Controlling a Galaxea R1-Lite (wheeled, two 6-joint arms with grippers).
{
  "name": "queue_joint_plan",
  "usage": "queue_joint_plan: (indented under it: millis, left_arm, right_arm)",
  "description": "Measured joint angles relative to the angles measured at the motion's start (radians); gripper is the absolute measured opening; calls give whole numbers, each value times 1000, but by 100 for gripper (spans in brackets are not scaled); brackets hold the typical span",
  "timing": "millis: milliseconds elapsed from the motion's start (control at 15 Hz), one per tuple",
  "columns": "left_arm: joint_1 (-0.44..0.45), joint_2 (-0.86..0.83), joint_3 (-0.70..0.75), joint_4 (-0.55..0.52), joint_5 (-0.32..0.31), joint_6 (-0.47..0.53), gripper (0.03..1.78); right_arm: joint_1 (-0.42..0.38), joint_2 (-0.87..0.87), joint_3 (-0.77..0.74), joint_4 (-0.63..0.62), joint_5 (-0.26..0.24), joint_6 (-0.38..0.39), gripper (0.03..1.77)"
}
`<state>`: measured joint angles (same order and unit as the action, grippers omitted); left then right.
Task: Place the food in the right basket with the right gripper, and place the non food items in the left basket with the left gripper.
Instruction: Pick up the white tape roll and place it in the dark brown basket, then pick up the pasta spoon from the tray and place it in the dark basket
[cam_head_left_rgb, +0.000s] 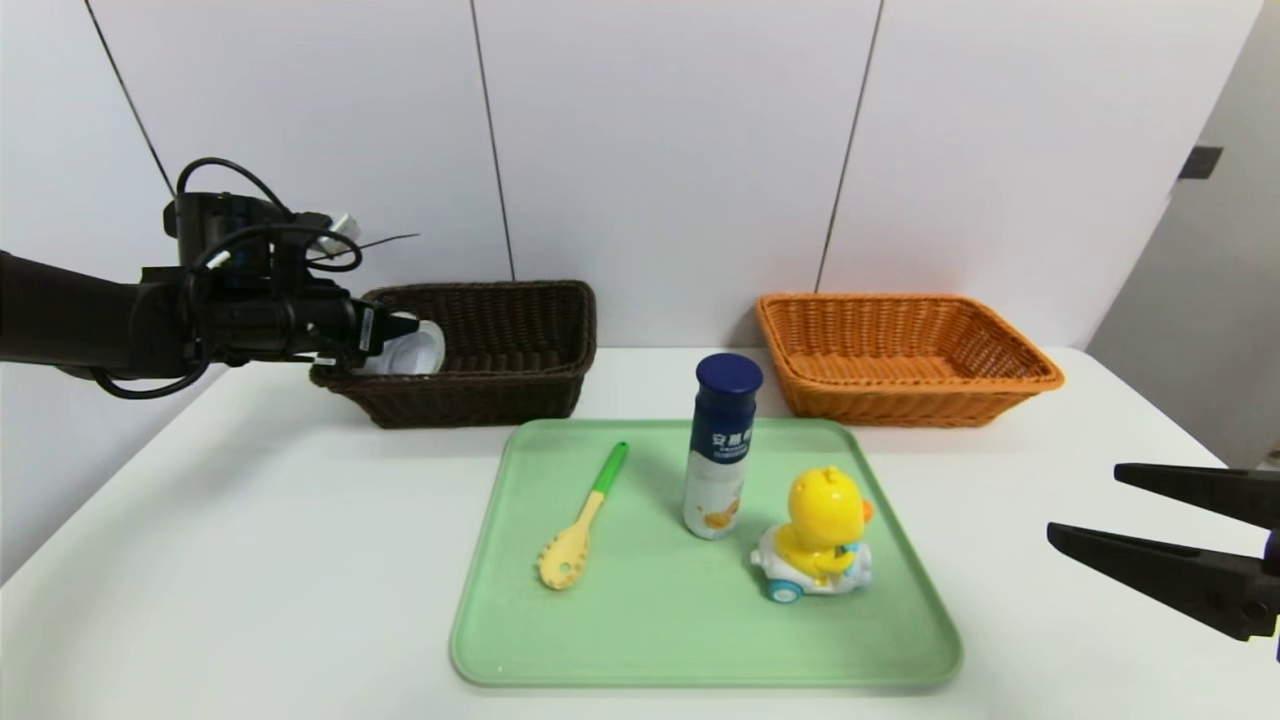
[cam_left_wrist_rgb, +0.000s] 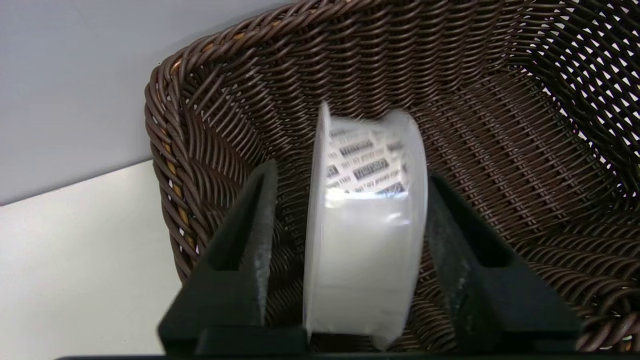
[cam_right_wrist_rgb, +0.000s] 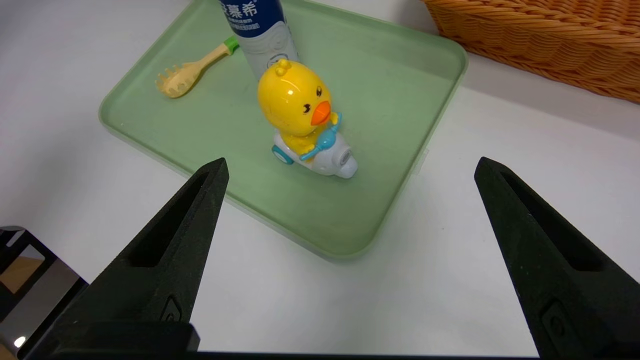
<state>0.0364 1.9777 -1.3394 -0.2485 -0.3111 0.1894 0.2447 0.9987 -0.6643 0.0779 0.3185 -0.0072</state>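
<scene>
My left gripper (cam_head_left_rgb: 392, 338) hangs over the near left end of the dark brown left basket (cam_head_left_rgb: 500, 345). A white roll of tape (cam_left_wrist_rgb: 367, 225) stands on edge between its open fingers (cam_left_wrist_rgb: 260, 225), with a gap showing on one side. On the green tray (cam_head_left_rgb: 700, 640) are a blue-capped drink bottle (cam_head_left_rgb: 722, 445), a yellow duck toy (cam_head_left_rgb: 820, 535) and a yellow spoon with a green handle (cam_head_left_rgb: 582, 520). The orange right basket (cam_head_left_rgb: 905, 355) holds nothing that I can see. My right gripper (cam_head_left_rgb: 1086, 502) is open above the table, right of the tray.
The white table (cam_head_left_rgb: 250, 560) stretches left and right of the tray. Both baskets stand against the back wall, with a gap between them behind the tray. In the right wrist view the duck toy (cam_right_wrist_rgb: 305, 130) faces the tray's near corner.
</scene>
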Motion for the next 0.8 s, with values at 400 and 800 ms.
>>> queue_joint_plan:
  millis: [400,800]
  left_arm:
    - [1,-93,-11,20,0,-1,140]
    - [2,-276,-41,99,3,-44,156]
  right_arm:
    - [0,0,0,-2,0,0,170]
    - [0,-1,-3,-6,0,1,170]
